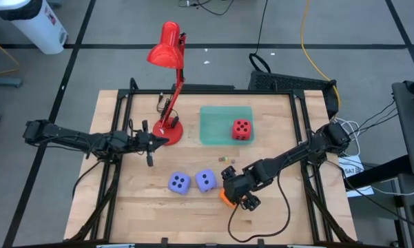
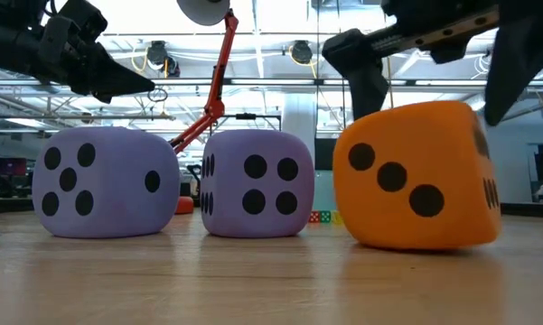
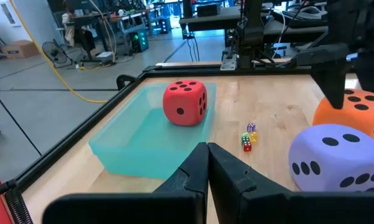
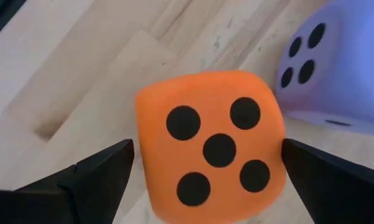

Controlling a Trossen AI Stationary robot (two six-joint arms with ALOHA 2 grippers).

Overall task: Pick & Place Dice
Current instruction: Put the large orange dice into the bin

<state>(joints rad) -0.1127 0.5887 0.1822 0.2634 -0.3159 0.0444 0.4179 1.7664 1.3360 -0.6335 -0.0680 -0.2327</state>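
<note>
The orange die (image 4: 211, 149) rests on the table near the front, five pips up. My right gripper (image 4: 208, 146) hangs just above it, pointing steeply down and open, one finger (image 2: 370, 81) on each side of the die's top. I see no plain touch. Left of it on the wood stand two lavender dice (image 1: 179, 182) (image 1: 205, 180). The red die (image 1: 242, 129) sits in the teal tray (image 1: 213, 117) at the back. My left gripper (image 1: 149, 151) waits shut, held above the table's left side by the lamp's base.
A red desk lamp (image 1: 167, 89) stands on the table at the back left, beside the tray. Several tiny coloured dice (image 3: 249, 137) lie between the tray and the big dice. A black frame (image 1: 193, 91) edges the table.
</note>
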